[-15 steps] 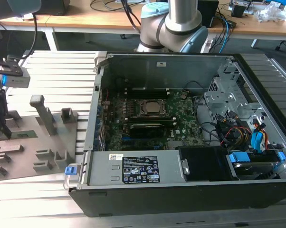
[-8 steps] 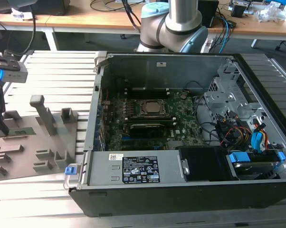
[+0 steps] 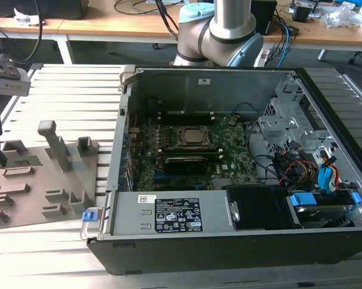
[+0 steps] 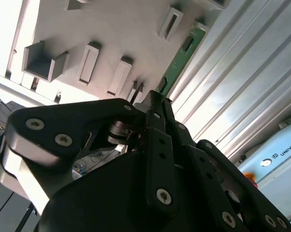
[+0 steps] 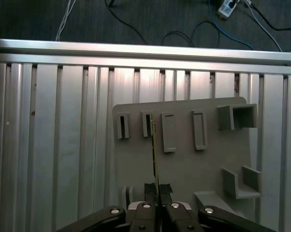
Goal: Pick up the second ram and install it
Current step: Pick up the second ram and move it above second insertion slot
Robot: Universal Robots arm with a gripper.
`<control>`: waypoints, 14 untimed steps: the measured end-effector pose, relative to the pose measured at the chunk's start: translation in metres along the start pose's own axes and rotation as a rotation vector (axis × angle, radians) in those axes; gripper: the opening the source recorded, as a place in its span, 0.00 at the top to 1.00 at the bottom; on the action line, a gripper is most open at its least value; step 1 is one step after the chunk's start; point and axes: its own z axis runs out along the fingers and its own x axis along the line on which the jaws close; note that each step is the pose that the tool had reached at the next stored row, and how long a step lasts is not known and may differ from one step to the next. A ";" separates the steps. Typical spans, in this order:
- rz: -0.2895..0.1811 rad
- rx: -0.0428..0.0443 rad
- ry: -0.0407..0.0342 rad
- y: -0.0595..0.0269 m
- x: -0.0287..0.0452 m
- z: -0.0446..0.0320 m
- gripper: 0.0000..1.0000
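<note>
- The second ram stick [image 5: 155, 154] was held on its thin edge in the gripper above the gray holder plate [image 5: 184, 169], near the plate's side that faces away from the computer case [image 3: 229, 253].
- In the second wrist view the stick [image 4: 181, 53] showed as a narrow green strip with a dark chip, running along the plate's edge [image 4: 111, 29] beside the ribbed metal table [image 4: 242, 87].
- Its long axis ran straight out from the gripper [image 5: 157, 189], from between the fingertips toward the row of slots [image 5: 168, 131] on the plate.
- The gripper was closed on the stick's near end, one fingertip [image 5: 149, 189] on each flat face, so the stick lay directly ahead of the jaws and in line with them.
- The stick was lifted rather than seated on the plate; it had cleared its slot.
- In the exterior view the stick [image 3: 21, 161] and plate [image 3: 24, 198] lay well apart from the case, the plate on the exterior view's left of it.
- The motherboard [image 3: 187, 150] lay open inside the case, on the far side of the case wall from the plate.
- I judged the pick-up as done, with grip made and carrying begun.
</note>
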 end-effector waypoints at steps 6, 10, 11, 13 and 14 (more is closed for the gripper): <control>0.000 0.0000 0.0000 0.0002 -0.0001 -0.0139 0.86; 0.000 0.0000 0.0000 0.0003 -0.0002 -0.0222 0.86; 0.000 -0.0001 0.0000 0.0003 -0.0002 -0.0242 0.86; 0.000 0.0000 0.0000 0.0006 -0.0003 -0.0320 0.86; 0.000 0.0000 -0.0001 0.0007 -0.0004 -0.0376 0.86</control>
